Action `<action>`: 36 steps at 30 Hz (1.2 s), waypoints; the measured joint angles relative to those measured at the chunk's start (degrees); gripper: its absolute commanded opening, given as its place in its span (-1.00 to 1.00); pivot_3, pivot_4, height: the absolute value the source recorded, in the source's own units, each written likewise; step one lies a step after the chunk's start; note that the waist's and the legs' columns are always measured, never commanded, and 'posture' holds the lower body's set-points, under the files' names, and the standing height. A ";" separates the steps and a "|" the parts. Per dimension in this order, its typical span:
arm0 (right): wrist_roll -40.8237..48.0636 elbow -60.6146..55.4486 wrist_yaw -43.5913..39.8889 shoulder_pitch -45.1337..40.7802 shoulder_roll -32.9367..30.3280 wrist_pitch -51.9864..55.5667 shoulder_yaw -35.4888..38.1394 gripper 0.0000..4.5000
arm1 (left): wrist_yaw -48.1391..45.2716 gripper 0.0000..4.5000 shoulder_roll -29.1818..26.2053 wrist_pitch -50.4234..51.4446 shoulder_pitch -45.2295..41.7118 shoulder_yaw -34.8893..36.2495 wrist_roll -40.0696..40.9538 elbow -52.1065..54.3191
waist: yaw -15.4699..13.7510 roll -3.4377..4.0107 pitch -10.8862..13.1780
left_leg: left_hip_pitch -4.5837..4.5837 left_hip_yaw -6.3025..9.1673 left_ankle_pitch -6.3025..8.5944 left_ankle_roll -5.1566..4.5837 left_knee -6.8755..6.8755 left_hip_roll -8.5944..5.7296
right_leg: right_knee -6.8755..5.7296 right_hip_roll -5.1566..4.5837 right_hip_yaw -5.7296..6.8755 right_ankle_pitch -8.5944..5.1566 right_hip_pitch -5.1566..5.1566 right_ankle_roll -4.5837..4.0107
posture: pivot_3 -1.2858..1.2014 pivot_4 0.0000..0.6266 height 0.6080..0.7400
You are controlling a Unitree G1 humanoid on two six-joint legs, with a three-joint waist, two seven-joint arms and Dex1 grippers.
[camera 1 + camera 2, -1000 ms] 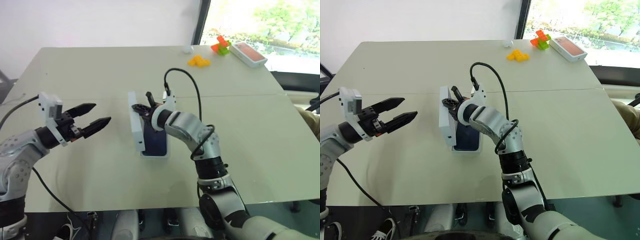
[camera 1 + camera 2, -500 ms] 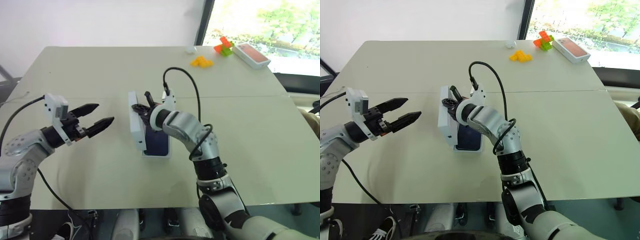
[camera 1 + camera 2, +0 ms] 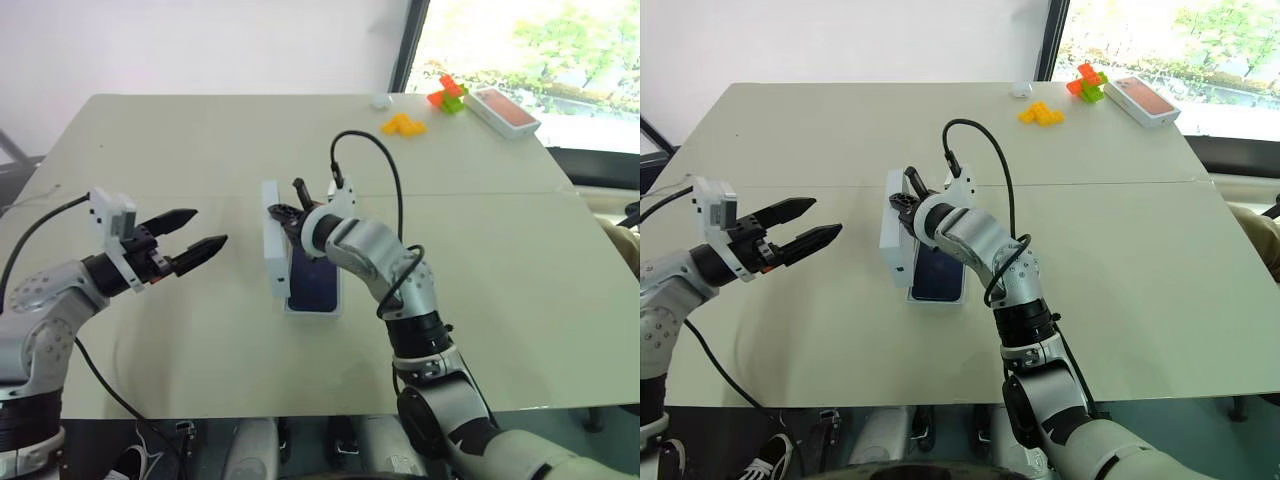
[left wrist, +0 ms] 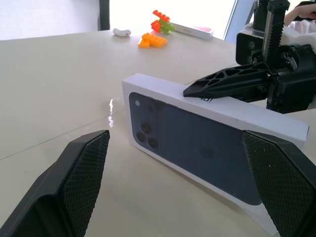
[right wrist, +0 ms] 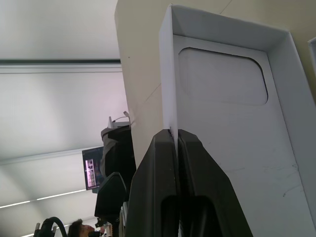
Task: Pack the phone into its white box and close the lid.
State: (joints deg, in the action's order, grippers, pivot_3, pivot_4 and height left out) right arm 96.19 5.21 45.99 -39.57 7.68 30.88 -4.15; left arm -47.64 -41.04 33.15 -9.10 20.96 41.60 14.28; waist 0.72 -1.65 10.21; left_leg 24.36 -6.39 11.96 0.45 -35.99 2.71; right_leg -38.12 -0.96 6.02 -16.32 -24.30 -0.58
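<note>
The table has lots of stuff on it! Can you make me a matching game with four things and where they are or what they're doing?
Things:
1. lid
2. phone
3. left gripper
4. yellow blocks

States:
A. open, holding nothing
B. lying in the white box
C. far across the table, near the window
D. standing on edge, pinched by the right gripper

Pairs: 1-D, 2-B, 3-A, 4-C
</note>
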 measured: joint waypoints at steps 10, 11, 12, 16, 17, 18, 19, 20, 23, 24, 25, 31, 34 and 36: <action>-0.50 -0.04 -0.01 0.00 -0.01 1.40 0.12 -0.97 | 4.34 1.00 4.80 -3.97 -0.92 -4.75 -7.47 -6.24 | -0.02 0.06 -0.12 | 0.01 0.00 0.02 -0.03 0.02 -0.01 | 0.04 -0.01 0.00 0.00 0.00 0.01 | 0.03 -0.52 0.95; -0.53 -0.03 -0.02 0.00 -0.02 1.46 0.13 -0.97 | 5.09 1.00 6.26 -4.58 -1.42 -5.36 -8.32 -7.22 | -0.09 0.06 -0.12 | 0.02 0.00 0.02 -0.03 0.02 -0.01 | 0.04 -0.01 0.00 0.00 0.00 0.01 | 0.03 -0.52 0.95; -0.61 -0.03 -0.02 0.00 -0.02 1.64 0.11 -0.97 | 5.64 1.00 7.33 -4.77 -1.94 -6.25 -8.61 -7.92 | -0.13 0.02 -0.14 | 0.03 0.00 0.02 -0.03 0.01 0.00 | 0.04 -0.01 0.01 0.00 0.00 0.01 | 0.03 -0.52 0.95; -1.47 0.32 -0.19 0.00 -0.03 2.55 0.18 -0.62 | 6.54 1.00 10.52 -4.79 -4.08 -9.43 -8.91 -8.33 | -0.01 0.01 -0.15 | 0.04 -0.02 0.03 -0.05 0.01 -0.01 | 0.06 -0.01 0.00 0.01 0.00 0.04 | 0.03 -0.52 0.95; -2.08 1.73 0.15 0.06 -0.03 2.63 0.22 -0.41 | 6.81 1.00 11.11 -4.79 -4.67 -10.06 -9.15 -8.59 | 0.08 0.00 -0.14 | 0.04 -0.01 0.03 -0.05 0.01 0.00 | 0.06 0.01 0.01 0.01 0.00 0.04 | 0.03 -0.52 0.95; -2.38 1.84 0.34 0.05 -0.03 2.72 0.35 -0.22 | 7.10 1.00 11.76 -4.80 -5.07 -10.33 -9.43 -8.78 | 0.08 0.06 -0.10 | 0.08 -0.02 0.03 -0.05 0.03 -0.01 | 0.05 0.01 0.00 0.01 -0.07 0.04 | 0.03 -0.52 0.95; -2.78 2.22 0.49 0.06 -0.03 2.94 0.56 0.03 | 7.37 1.00 12.12 -4.93 -5.33 -10.78 -9.84 -8.97 | 0.09 0.05 -0.10 | 0.07 -0.02 0.03 -0.05 0.02 0.00 | 0.05 0.02 0.00 0.01 -0.07 0.04 | 0.03 -0.52 0.95; -3.13 2.49 0.69 0.06 -0.03 3.10 0.79 0.27 | 7.69 1.00 12.53 -5.00 -5.40 -10.94 -10.15 -9.23 | 0.10 0.05 -0.10 | 0.07 -0.02 0.03 -0.05 0.04 0.00 | 0.05 0.03 0.00 0.01 -0.07 0.04 | 0.03 -0.52 0.95; -4.37 3.23 1.12 0.07 -0.03 3.78 1.29 0.93 | 8.27 1.00 13.15 -5.11 -5.73 -11.33 -11.25 -10.83 | 0.25 0.06 -0.09 | 0.09 -0.03 0.03 -0.05 0.05 0.02 | 0.05 0.05 0.00 0.01 -0.10 0.04 | 0.03 -0.52 0.95; -4.77 3.50 1.21 0.07 -0.03 3.90 1.35 0.97 | 8.25 1.00 13.15 -5.11 -5.71 -11.33 -11.30 -11.08 | 0.28 0.06 -0.09 | 0.10 -0.03 0.03 -0.05 0.05 0.02 | 0.05 0.05 0.00 0.01 -0.11 0.04 | 0.03 -0.52 0.95; -4.98 3.65 1.13 0.06 -0.03 4.20 1.52 0.97 | 8.12 1.00 13.12 -5.11 -5.60 -11.33 -11.37 -11.19 | 0.27 0.05 -0.08 | 0.13 -0.03 0.03 -0.05 0.05 0.02 | 0.05 0.05 0.00 0.01 -0.14 0.04 | 0.03 -0.52 0.95; -10.12 3.63 -3.88 0.00 -0.20 6.80 1.67 0.97 | 7.48 1.00 13.74 -5.10 -5.20 -11.27 -11.36 -11.17 | 0.21 0.07 -0.07 | 0.16 -0.04 0.04 -0.07 0.06 0.01 | 0.11 0.05 0.00 0.00 -0.14 0.06 | 0.03 -0.52 0.95; -12.98 3.63 -7.08 -0.07 -0.26 7.94 2.54 0.97 | 7.94 1.00 15.62 -5.24 -5.32 -12.30 -11.40 -10.90 | 0.01 0.05 -0.06 | 0.19 -0.04 0.04 -0.08 0.05 0.01 | 0.12 0.04 0.01 0.00 -0.14 0.06 | 0.03 -0.52 0.95; -14.00 3.63 -9.01 -0.42 -0.40 8.62 4.59 0.97 | 7.99 1.00 16.27 -5.25 -5.32 -13.01 -11.42 -10.61 | 0.07 0.05 -0.05 | 0.20 -0.04 0.05 -0.08 0.05 0.01 | 0.13 0.04 0.00 0.00 -0.14 0.06 | 0.03 -0.52 0.95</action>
State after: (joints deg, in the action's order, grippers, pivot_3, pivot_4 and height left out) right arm 82.19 8.84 36.97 -39.99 7.29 39.50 0.44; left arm -39.65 -24.78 27.90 -14.42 7.94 30.18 3.67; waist 0.79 -1.60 10.16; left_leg 24.56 -6.42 12.01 0.37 -35.94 2.72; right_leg -38.00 -0.92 6.02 -16.31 -24.45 -0.52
